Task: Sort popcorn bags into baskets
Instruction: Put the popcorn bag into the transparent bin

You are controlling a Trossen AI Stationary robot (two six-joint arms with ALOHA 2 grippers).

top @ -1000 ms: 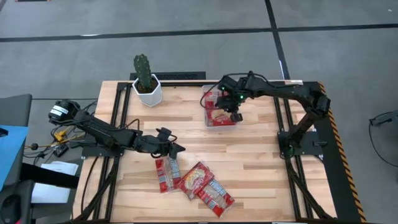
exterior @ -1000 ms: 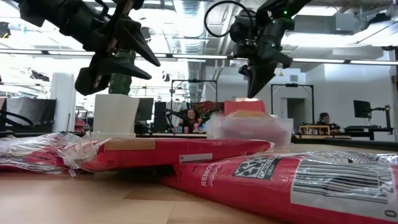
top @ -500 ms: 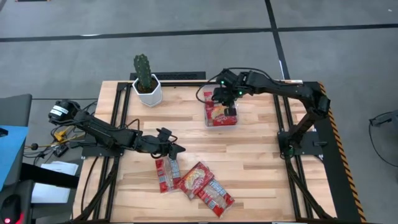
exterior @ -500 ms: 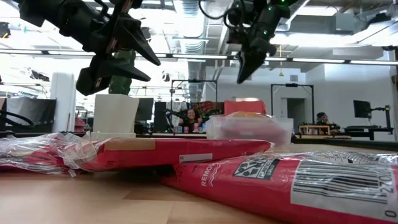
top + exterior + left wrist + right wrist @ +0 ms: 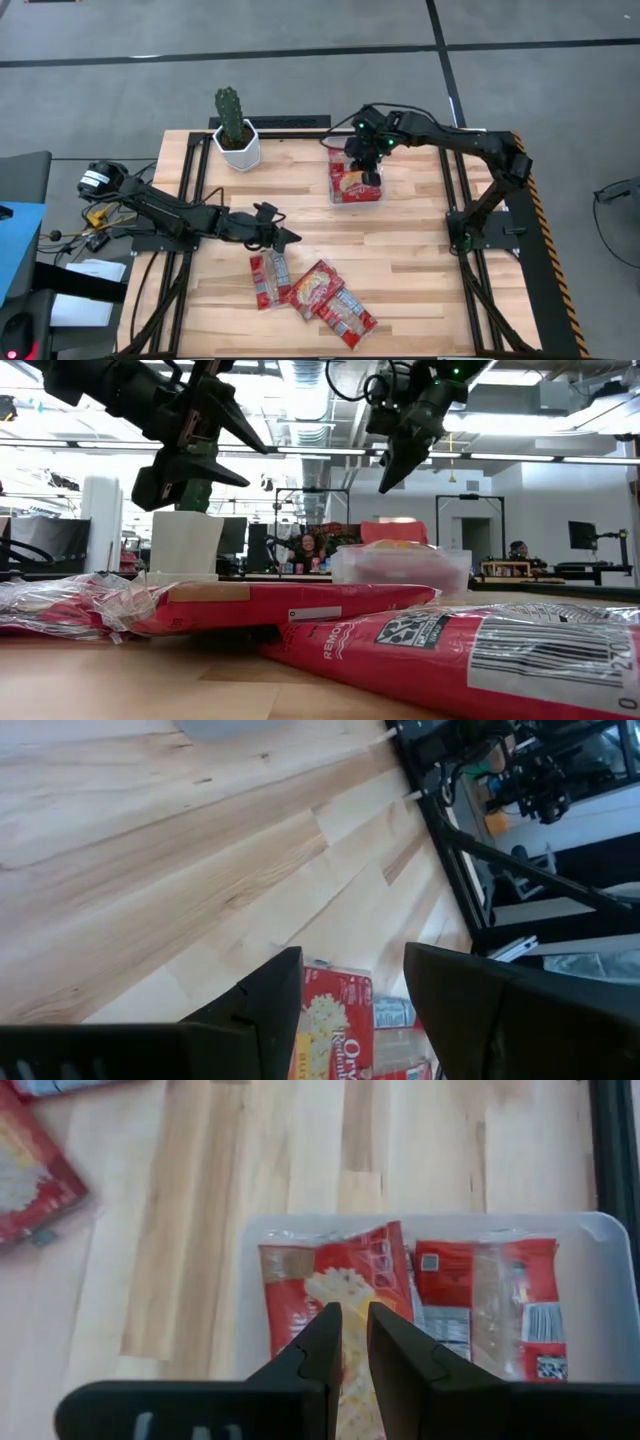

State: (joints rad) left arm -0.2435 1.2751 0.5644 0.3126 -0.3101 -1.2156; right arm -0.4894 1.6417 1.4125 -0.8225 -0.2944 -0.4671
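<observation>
Right gripper (image 5: pixel 364 160): above the clear tray (image 5: pixel 603 1240), fingers nearly closed, holding nothing. Left gripper (image 5: pixel 283 236): just above the loose packets, fingers apart, empty. Clear tray, near the cactus pot (image 5: pixel 238 146): at least two popcorn bags (image 5: pixel 345 1280) inside. Loose popcorn bags (image 5: pixel 312 291): a cluster of about three on the wood, well apart from the tray. Judgement: sorting partly done.

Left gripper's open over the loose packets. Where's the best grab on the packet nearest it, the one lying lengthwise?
Probably from straight above, pinching across its narrow width near the upper end. That popcorn packet lies flat, and its right edge meets the neighbouring packet, so the top end below the left gripper looks freest.
</observation>
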